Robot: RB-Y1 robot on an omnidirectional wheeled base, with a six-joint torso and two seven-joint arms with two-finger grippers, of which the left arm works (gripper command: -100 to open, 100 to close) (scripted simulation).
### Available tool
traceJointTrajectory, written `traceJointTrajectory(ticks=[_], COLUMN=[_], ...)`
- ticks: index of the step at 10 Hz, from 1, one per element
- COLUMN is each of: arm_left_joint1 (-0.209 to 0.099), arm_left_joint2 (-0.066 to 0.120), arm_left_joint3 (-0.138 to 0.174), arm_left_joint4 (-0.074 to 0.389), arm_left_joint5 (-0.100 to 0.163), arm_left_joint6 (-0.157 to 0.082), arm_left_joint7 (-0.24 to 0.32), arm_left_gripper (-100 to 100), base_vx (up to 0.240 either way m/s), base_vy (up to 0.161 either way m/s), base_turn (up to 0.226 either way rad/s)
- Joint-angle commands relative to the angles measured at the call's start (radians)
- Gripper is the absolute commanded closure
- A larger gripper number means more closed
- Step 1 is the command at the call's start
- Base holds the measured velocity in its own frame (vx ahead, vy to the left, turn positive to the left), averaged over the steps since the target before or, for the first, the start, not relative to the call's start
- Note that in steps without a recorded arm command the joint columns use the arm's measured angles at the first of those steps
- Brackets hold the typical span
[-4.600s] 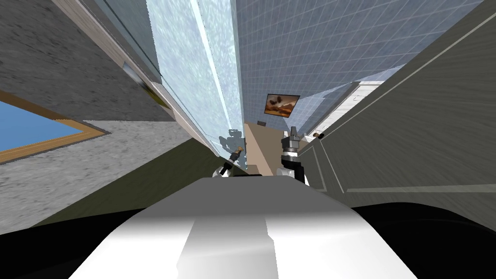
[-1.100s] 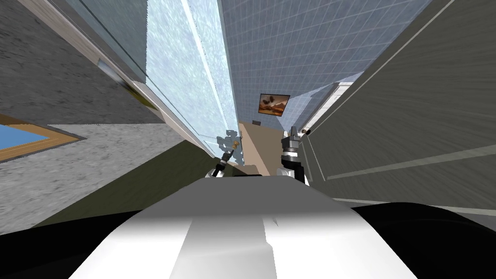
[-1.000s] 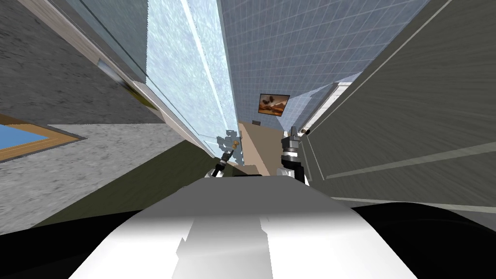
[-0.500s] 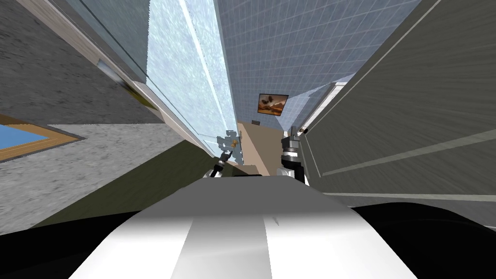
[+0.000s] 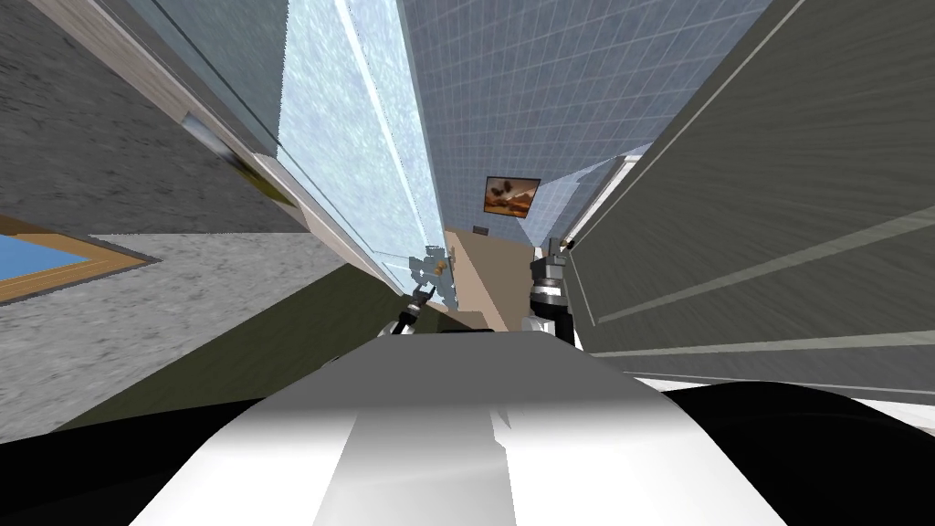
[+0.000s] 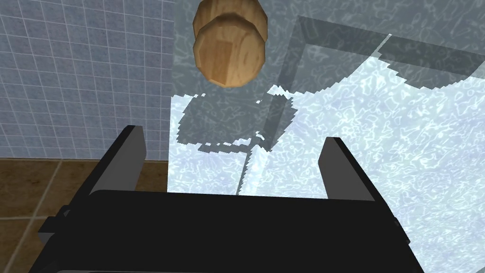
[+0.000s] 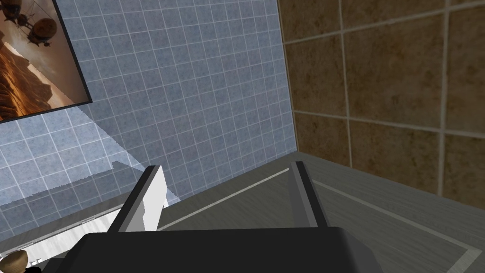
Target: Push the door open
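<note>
A grey panelled door [image 5: 749, 201] runs along the right of the head view, with a small round knob [image 5: 568, 243] near its far edge. My right gripper [image 5: 553, 248] is open, held close to the door's face [image 7: 360, 213] beside that knob [image 7: 14, 259], with nothing between its fingers. My left gripper [image 5: 425, 288] is also open. It faces a frosted glass panel [image 6: 379, 142] that carries a wooden knob [image 6: 229, 47], which sits a little beyond the fingertips of the left gripper [image 6: 234, 135] and apart from them.
The frosted glass panel [image 5: 347, 137] lines the left, and a blue tiled wall [image 5: 548, 82] with a framed picture [image 5: 511, 196] closes the far end. A narrow strip of brown tiled floor [image 5: 475, 274] lies between glass and door. A wood-framed blue pane [image 5: 36, 265] sits at far left.
The whole view has shifted as I moved. The grey door's knobbed edge has slid left and farther off, with more of its face showing. Both grippers stay open.
</note>
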Motion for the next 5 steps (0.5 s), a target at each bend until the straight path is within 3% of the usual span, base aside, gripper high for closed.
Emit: traceJointTrajectory(ticks=[1, 3, 4, 5], arm_left_joint1=[0.007, 0.011, 0.013, 0.011], arm_left_joint2=[0.007, 0.016, 0.015, 0.010], arm_left_joint3=[0.006, 0.013, 0.010, 0.014], arm_left_joint4=[-0.008, -0.006, -0.013, -0.011], arm_left_joint5=[-0.007, -0.016, -0.013, -0.011], arm_left_joint6=[0.003, -0.001, 0.003, 0.006], arm_left_joint7=[-0.033, -0.070, -0.054, -0.064], arm_left_gripper=[-100, -100, -100, -100], base_vx=[-0.047, -0.047, -0.022, 0.124], base_vy=[-0.025, -0.022, -0.014, -0.025], base_turn=[-0.010, -0.014, 0.000, -0.036])
